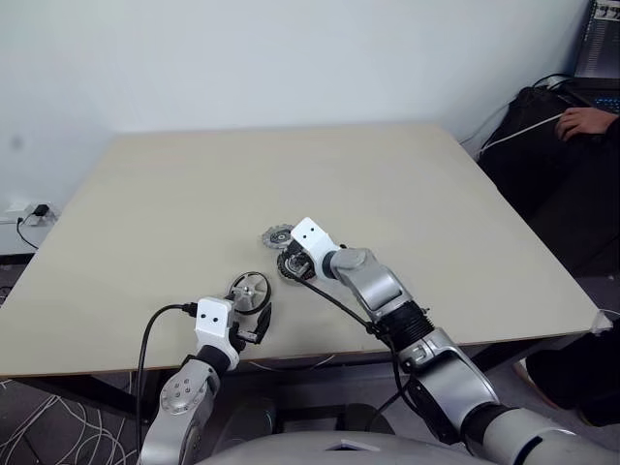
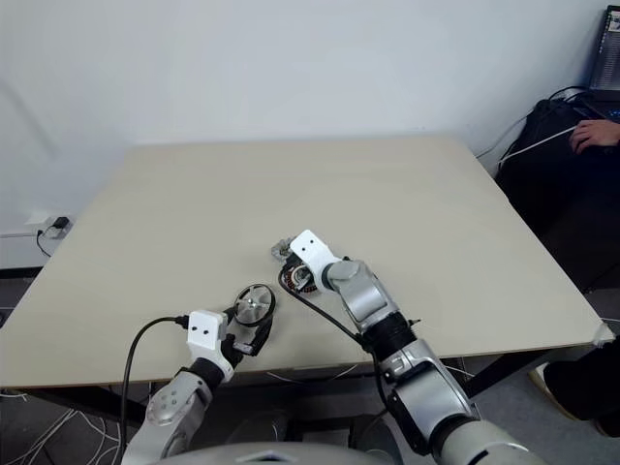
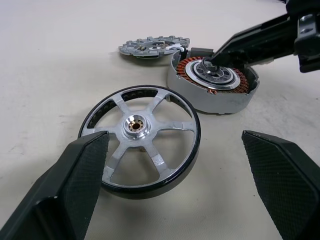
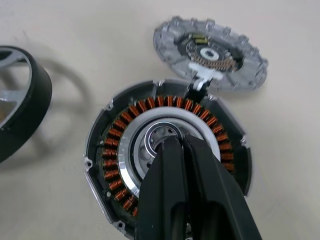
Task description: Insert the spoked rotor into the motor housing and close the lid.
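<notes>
Desk (image 1: 436, 194): pale beige top carrying all 3 motor parts near its front edge.
Spoked rotor (image 3: 141, 139): lies flat on the desk, dark rim around a silver face with radial spokes and a brass-coloured hub; it sits just ahead of the left gripper, apart from the housing.
Motor housing (image 4: 107, 165): round grey shell resting on the desk, open side up, copper windings ringing a shiny silver centre with a bearing in the middle; nothing is seated in it.
Lid (image 4: 245, 75): notched silver-grey disc lying just beyond the housing, joined to the housing rim by a small tab, its inner face turned up with a dark centre hole.
Left gripper (image 3: 180, 165): hovers low over the desk, jaws spread wide with nothing between them but the near edge of the rotor; neither black finger (image 3: 65, 190) touches it.
Right gripper (image 4: 180, 142): angled down into the housing, jaws pressed together, their tips resting at the central bearing; a thin metal ring is gripped.
Person's hand (image 1: 587, 122): rests at the far right, off the desk, beside a dark bag.
</notes>
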Robot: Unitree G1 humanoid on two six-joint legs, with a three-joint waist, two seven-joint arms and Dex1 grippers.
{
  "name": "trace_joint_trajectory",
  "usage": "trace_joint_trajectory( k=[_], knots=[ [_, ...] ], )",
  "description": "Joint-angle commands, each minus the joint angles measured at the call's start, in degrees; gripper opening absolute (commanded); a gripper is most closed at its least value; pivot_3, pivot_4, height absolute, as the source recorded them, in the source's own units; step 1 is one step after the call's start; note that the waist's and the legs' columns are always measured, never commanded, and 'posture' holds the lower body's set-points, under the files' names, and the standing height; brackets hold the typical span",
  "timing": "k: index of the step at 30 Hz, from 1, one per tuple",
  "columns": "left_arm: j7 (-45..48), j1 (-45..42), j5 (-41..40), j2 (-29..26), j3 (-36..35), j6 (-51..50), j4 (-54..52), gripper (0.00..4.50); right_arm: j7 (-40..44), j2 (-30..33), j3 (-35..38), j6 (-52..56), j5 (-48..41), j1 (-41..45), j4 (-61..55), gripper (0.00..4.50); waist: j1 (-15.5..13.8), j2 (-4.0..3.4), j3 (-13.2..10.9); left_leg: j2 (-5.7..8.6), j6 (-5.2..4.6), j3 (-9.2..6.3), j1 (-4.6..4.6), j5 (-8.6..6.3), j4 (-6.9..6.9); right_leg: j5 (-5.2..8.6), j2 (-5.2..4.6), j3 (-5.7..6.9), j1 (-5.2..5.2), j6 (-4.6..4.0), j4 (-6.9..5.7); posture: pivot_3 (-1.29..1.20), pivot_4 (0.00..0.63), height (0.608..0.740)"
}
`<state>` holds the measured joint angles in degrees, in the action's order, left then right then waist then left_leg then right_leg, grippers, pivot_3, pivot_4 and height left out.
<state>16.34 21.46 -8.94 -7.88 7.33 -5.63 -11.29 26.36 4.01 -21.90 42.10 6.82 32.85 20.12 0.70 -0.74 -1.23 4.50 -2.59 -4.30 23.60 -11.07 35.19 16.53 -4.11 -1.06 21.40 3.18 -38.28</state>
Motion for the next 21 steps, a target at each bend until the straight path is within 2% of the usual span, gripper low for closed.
trace_joint_trajectory(
  k=[1,21],
  knots=[
    [0.1,-0.2,0.1,0.2,0.0,1.0,-1.3,4.50,0.4,-0.2,1.2,0.4,-0.7,2.1,-0.4,0.00,0.0,0.00,0.0,0.00,0.00,0.00,0.00,0.00,0.00,0.00,0.00,0.00,0.00,0.00,0.00,0.00,0.000,0.740],
    [0.1,-0.5,0.2,0.4,0.4,0.9,-1.1,4.50,1.3,1.4,1.7,1.7,-1.3,2.0,0.1,0.00,-0.1,0.00,0.0,0.00,0.00,0.00,0.00,0.00,0.00,0.00,-0.01,0.00,0.00,0.00,0.01,0.00,0.000,0.740]
  ],
)
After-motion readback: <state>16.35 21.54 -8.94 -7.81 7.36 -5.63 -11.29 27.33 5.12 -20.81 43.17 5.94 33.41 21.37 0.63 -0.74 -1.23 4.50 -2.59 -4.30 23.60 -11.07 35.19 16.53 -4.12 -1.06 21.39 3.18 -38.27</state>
